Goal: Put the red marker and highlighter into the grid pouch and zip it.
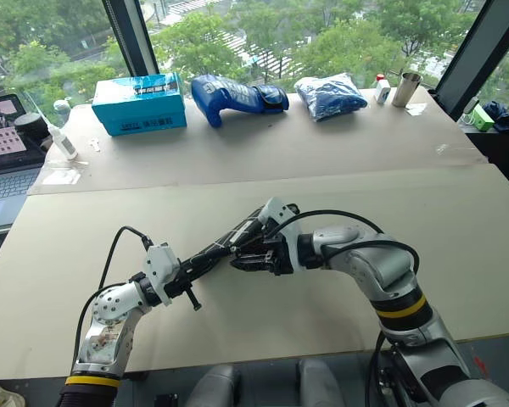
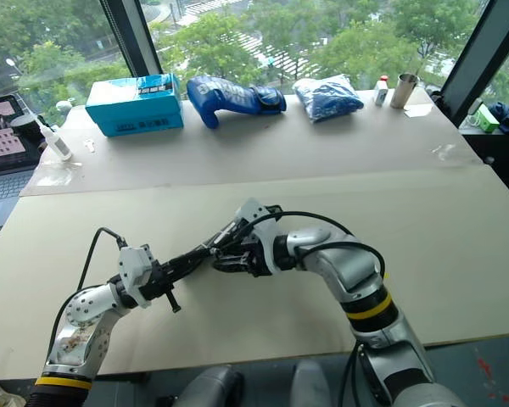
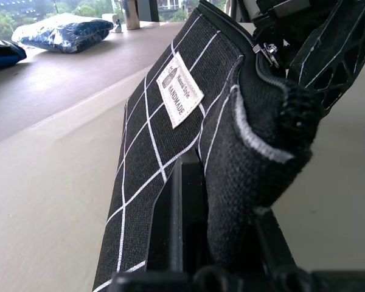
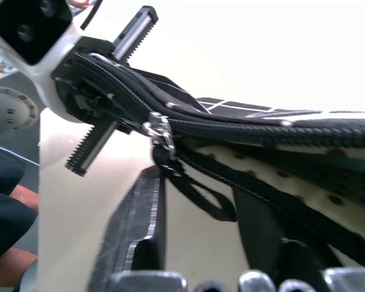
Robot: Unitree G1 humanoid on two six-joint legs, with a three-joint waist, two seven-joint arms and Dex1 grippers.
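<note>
Grid pouch (image 3: 170, 140) held above bench (image 1: 458, 246), near front edge, between both hands. Left hand (image 1: 189, 270) pinching pouch end, fingers pressed together on fabric. Right hand (image 4: 198, 201) at zipper pull strap (image 4: 201, 198), fingers straddling it; grip on strap unclear.

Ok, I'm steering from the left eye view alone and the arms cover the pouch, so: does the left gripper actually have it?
Observer: Yes, the left gripper is shut on one end of the grid pouch.
Operator: Where's the zipper pull?
Observer: The black pull strap hangs from the slider, close to the left gripper's end.
Operator: Has the right got it?
Observer: Not yet; the right gripper is open, one finger on each side of the strap.
</note>
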